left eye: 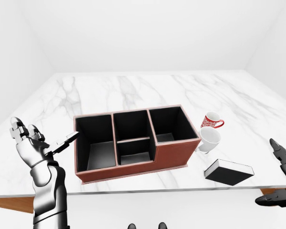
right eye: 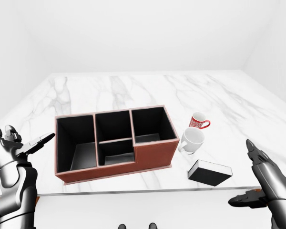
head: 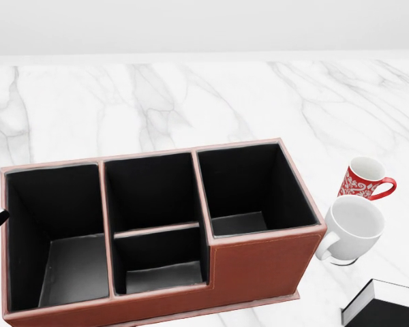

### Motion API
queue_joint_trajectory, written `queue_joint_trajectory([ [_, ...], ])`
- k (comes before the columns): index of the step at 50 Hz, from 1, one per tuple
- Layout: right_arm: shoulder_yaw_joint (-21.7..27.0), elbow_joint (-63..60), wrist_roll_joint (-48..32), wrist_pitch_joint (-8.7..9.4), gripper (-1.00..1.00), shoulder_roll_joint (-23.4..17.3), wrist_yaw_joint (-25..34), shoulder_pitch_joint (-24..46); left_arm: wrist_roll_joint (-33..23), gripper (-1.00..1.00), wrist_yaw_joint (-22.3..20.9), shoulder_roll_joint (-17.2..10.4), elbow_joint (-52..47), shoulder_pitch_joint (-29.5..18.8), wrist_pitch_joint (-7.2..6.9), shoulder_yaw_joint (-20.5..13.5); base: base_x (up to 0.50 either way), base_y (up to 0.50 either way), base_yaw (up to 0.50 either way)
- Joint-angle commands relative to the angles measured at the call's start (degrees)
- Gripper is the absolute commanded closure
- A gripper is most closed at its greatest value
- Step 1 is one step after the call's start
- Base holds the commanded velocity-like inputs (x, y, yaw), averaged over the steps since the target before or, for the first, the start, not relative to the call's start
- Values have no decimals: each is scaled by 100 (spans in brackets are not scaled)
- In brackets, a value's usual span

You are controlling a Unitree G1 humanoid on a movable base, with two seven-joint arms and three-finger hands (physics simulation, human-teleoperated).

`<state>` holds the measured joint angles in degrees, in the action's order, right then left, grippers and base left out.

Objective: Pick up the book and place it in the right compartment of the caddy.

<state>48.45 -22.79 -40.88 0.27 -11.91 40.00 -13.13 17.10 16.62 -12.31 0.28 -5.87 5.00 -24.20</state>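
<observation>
So the book (right eye: 210,172) is lying flat on the marble table (left eye: 133,90), down near the table's lower edge in the eye views, off to the right of the caddy (left eye: 135,140) and just below the white mug (left eye: 209,139). Nothing's touching it. The red patterned mug (left eye: 212,119) sits right above the white one.

The right hand (right eye: 267,183) hangs low at the right edge of the right-eye view, off the table's edge, fingers spread wide and holding nothing. The book is up and to the left of it, clearly apart, with a gap of bare marble between.

The left hand (left eye: 31,143) is raised by the caddy's left end, palm open, fingers splayed, empty too, one fingertip (left eye: 72,137) poking right up near the caddy's left wall. That's well away from the book, with the whole caddy in between.

All the caddy's compartments look empty, including the right one.
</observation>
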Motion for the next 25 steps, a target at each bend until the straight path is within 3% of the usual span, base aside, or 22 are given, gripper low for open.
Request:
queue_joint_trajectory([
  [1, -245, 470, -455, -117, -100, 88, 0, -83, 9, -100, -2, -17, 82, -16, 0, 7, 0, 0, 0],
  [8, -363, 743, -508, -101, -100, -13, -111, -45, -4, -100, -3, -10, 85, -7, 0, 17, 0, 0, 0],
  [11, -472, 689, -495, 19, -100, -48, -222, 62, -3, -100, -6, -5, 80, 4, 0, 13, 0, 0, 0],
  [12, -469, 578, -486, 135, -100, -88, -122, 94, -6, -100, -8, -2, 85, 4, 0, 17, 0, 0, 0],
  [13, -479, 576, -497, 148, -100, -89, -149, 93, -13, -100, -4, -1, 75, 6, 0, 22, 0, 0, 0],
  [14, -524, 745, -508, 50, -100, -76, -312, 77, -12, -100, -1, 0, 67, 6, 0, 21, 0, 0, 0],
  [15, -505, 597, -496, 174, -100, -114, -181, 101, -15, -100, 3, 1, 60, 7, 0, 21, 0, 0, 0],
  [18, -588, 575, -545, 324, -100, -147, -248, 207, -31, -100, 4, 12, 51, 15, 0, 31, 0, 0, 0],
  [25, -930, 846, -669, 426, -100, -235, -574, 377, -17, -100, -8, 1, 106, -12, 0, 25, 0, 0, 0],
])
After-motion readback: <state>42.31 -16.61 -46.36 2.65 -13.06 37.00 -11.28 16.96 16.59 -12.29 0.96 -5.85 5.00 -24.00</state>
